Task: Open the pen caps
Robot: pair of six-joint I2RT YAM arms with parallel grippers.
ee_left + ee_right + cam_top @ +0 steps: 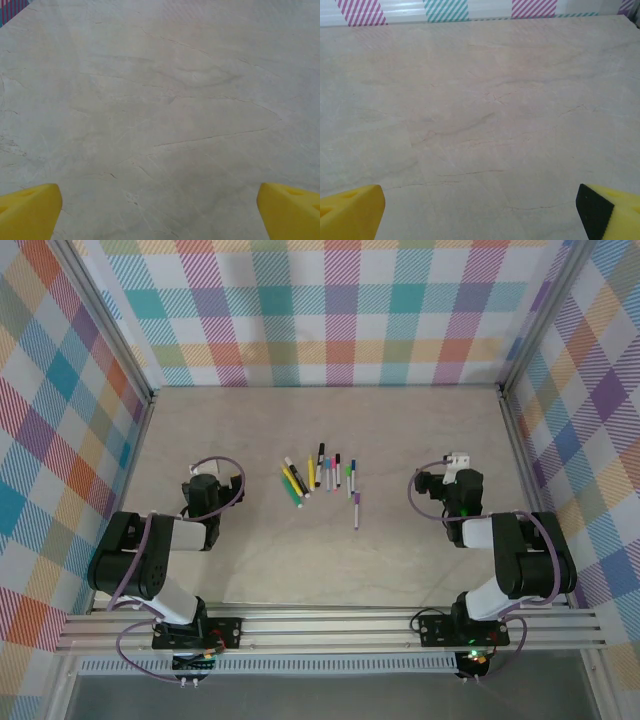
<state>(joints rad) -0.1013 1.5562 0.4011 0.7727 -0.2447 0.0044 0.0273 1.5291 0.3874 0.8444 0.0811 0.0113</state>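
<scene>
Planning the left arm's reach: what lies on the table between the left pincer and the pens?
Nothing. In the top view, the stretch of table between the left pincer and the pens is bare.

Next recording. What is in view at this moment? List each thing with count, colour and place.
thin white marker pens with coloured caps: roughly seven, exact count unclear; caps blue, pink, green, black; table centre, between the arms
thick highlighter pens: a few, yellow and green; left end of that cluster
purple-capped white pen: one; slightly apart, at the cluster's near right
beige marble-look table: one; under everything
checked cloth walls: three, multicoloured; left, back, right
metal rail: one, silver; near edge
left arm: one, black and white; left of the pens, yellow jaws open over bare table
right arm: one, black and white; right of the pens, yellow jaws open over bare table
</scene>
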